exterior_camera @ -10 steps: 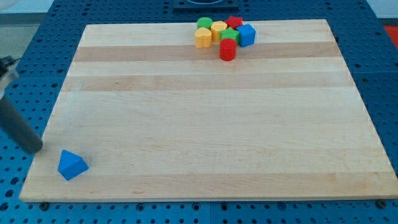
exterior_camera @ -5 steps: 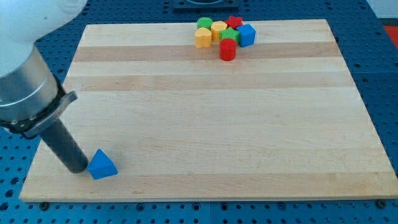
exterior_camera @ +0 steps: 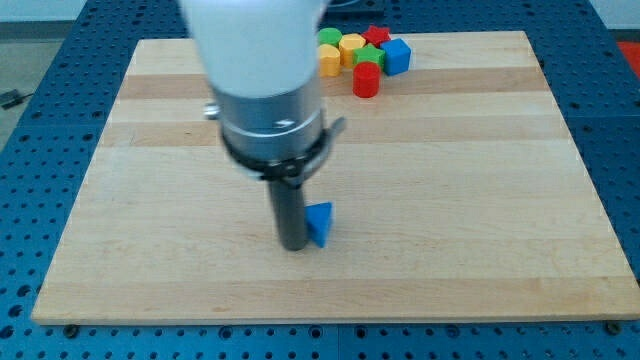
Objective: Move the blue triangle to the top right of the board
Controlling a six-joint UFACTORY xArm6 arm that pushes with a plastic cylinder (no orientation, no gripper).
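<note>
While the wooden board [exterior_camera: 450, 200] fills most of the view on a blue perforated table [exterior_camera: 610, 90], the arm's pale, bulky body [exterior_camera: 255, 60] comes down from the view's top and hides a strip of the board's upper left part. Below it a grey collar with a black clamp ring [exterior_camera: 272, 140] narrows into the dark rod [exterior_camera: 290, 210]. This tool is a single rod with no jaws to part or close; my tip [exterior_camera: 294, 245] rests on the board a little left of centre, in the lower half. The blue triangle [exterior_camera: 319, 224] sits just at the tip's right side, seemingly touching the rod, well apart from the other blocks. Those form a tight cluster at the board's top edge, right of centre: a blue cube [exterior_camera: 396, 55] on the view's right, a red cylinder [exterior_camera: 366, 80] nearest the view's bottom, a yellow block [exterior_camera: 329, 61], another yellow one [exterior_camera: 351, 44], a green block [exterior_camera: 368, 56], a second green one [exterior_camera: 328, 37] and a red block [exterior_camera: 376, 36] at the top.
</note>
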